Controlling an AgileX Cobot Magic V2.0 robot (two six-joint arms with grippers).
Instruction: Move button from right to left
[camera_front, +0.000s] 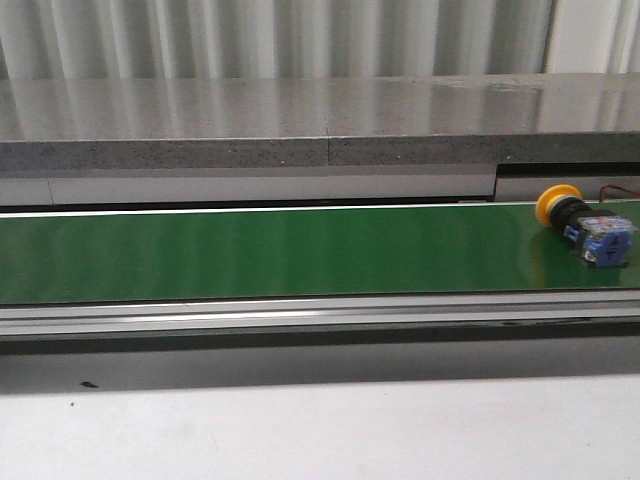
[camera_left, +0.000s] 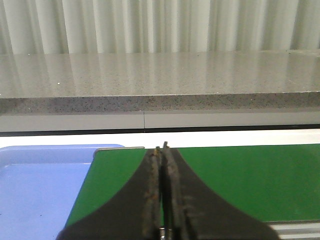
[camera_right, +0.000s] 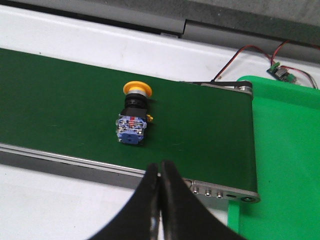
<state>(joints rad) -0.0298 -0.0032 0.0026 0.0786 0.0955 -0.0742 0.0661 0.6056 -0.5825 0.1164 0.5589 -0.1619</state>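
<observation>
The button (camera_front: 585, 226) lies on its side on the green conveyor belt (camera_front: 280, 250) at the far right of the front view, yellow cap toward the back, blue-grey contact block toward the front. In the right wrist view the button (camera_right: 134, 114) rests on the belt, apart from my right gripper (camera_right: 160, 167), which is shut and empty over the belt's near rail. My left gripper (camera_left: 162, 148) is shut with nothing between its fingers, above the belt's left end. Neither gripper shows in the front view.
A blue tray (camera_left: 40, 190) adjoins the belt's left end. A green tray (camera_right: 280, 165) sits past its right end, with red and black wires (camera_right: 250, 55) and a small circuit board (camera_right: 280, 72) behind. A grey stone ledge (camera_front: 300, 120) runs behind the belt.
</observation>
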